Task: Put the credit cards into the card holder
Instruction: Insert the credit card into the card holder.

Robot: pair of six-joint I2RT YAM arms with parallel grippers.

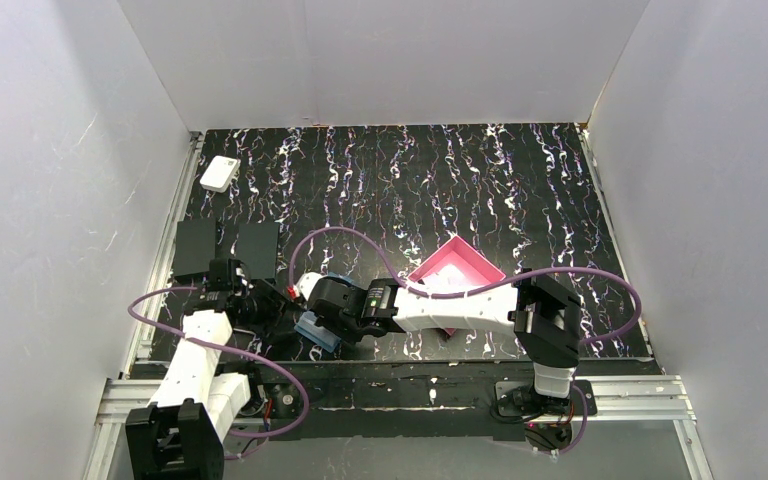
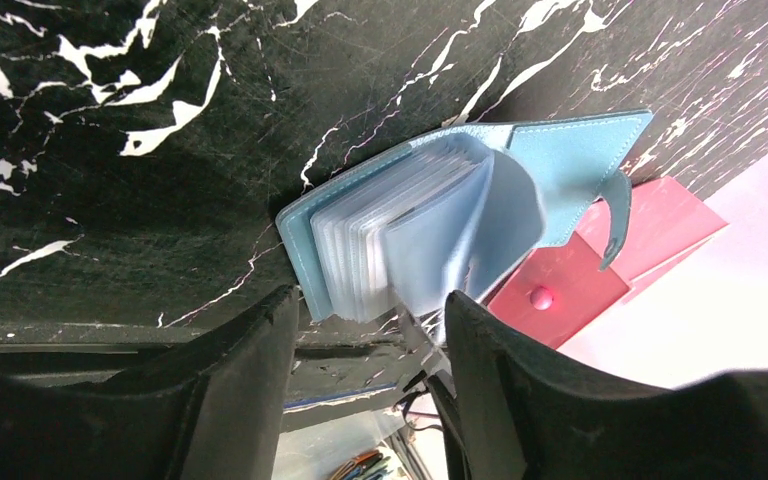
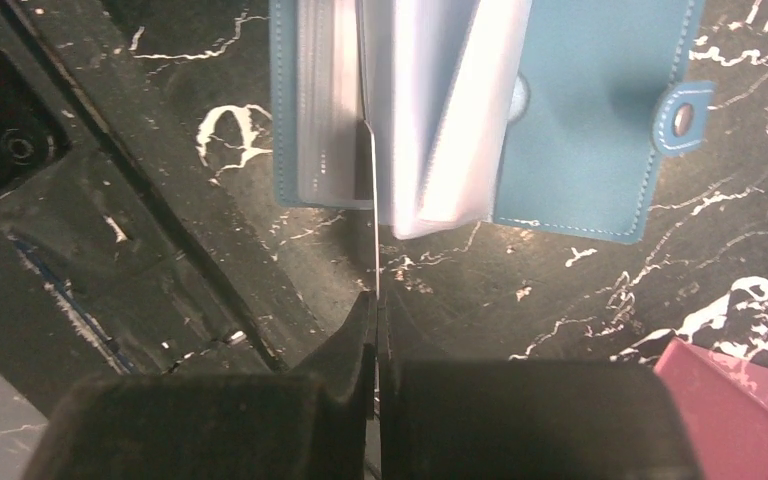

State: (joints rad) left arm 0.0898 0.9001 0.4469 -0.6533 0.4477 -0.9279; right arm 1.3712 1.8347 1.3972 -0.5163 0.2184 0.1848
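Note:
The card holder (image 3: 600, 130) is a teal-blue wallet lying open on the black marbled table, its clear slotted pockets (image 3: 430, 120) fanned out and its snap tab (image 3: 682, 118) at the right. My right gripper (image 3: 375, 300) is shut on a thin credit card (image 3: 373, 200) seen edge-on, and the card's far end sits among the pockets. My left gripper (image 2: 370, 320) is open, with the card holder's (image 2: 410, 230) near edge just ahead between its fingers (image 2: 250, 370). In the top view both grippers meet over the card holder (image 1: 317, 330) near the front left. No other cards show.
A pink square tray (image 1: 480, 262) stands right of the wallet, under the right arm; it also shows in the left wrist view (image 2: 660, 225). Two matte black slabs (image 1: 195, 247) (image 1: 257, 248) lie at the left. A small white box (image 1: 220, 173) sits far left. White walls surround the table.

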